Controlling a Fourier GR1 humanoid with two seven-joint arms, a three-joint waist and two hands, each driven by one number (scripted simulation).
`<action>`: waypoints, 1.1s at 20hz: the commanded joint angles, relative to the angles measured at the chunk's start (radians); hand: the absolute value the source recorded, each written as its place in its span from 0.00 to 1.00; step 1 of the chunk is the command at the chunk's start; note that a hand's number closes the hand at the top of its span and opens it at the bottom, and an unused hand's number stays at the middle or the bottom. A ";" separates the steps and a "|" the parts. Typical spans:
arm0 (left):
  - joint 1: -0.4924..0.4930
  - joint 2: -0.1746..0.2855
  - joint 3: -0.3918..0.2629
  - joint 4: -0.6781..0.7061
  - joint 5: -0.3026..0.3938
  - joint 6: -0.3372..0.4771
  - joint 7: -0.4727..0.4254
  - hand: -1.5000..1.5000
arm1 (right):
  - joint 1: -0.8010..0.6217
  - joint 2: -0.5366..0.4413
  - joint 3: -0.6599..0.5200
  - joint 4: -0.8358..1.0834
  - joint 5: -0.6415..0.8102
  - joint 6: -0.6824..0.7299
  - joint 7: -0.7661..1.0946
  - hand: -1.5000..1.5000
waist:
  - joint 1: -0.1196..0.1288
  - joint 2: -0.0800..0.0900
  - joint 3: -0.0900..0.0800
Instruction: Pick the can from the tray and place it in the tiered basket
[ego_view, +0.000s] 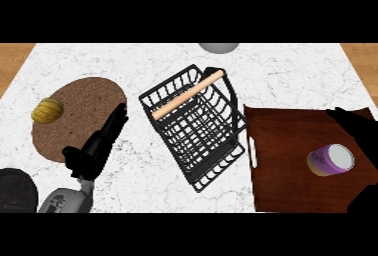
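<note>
Right hand (358, 127) comes in at the view's right edge, partly cut off, spread wide and grasping nothing: one black part reaches across the far right corner of the tray and another shows at its near right edge, with the can in the gap between them and a strip of bare wood on either side of it. Beneath everything lies the white marbled counter (295, 75), the largest surface in view. On its right part sits the dark brown wooden tray (288, 190), with a pale handle slot in its left rim. Just left of the tray, near the middle of the counter, stands the black wire tiered basket (210, 172), set at an angle, with a light wooden handle (188, 95) across its far end. At the counter's left lies a round brown mat (81, 95). The left hand (90, 150) rests over the mat's near right edge, released, fingers straight and pointing away, holding nothing. The can (331, 160) stands on the right half of the tray, well apart from the basket; it is short, with a purple wall, a pale, nearly white top ringed by a thin rim, and a tan band at its base. A small yellow ribbed ball (47, 110) lies on the mat's left side.
</note>
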 joint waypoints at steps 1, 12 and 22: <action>0.025 -0.006 0.010 0.031 -0.014 -0.022 -0.056 0.50 | 0.002 0.015 -0.027 0.048 0.047 0.059 0.051 0.00 | 0.004 0.001 0.000; 0.033 -0.074 0.020 0.037 -0.074 -0.001 -0.040 0.50 | 0.058 0.233 -0.029 0.231 0.276 0.040 -0.123 0.00 | 0.003 0.001 0.000; 0.003 -0.065 0.080 -0.058 -0.070 -0.047 0.069 0.50 | 0.138 0.316 -0.141 0.334 0.423 0.042 -0.253 0.00 | 0.002 0.001 0.001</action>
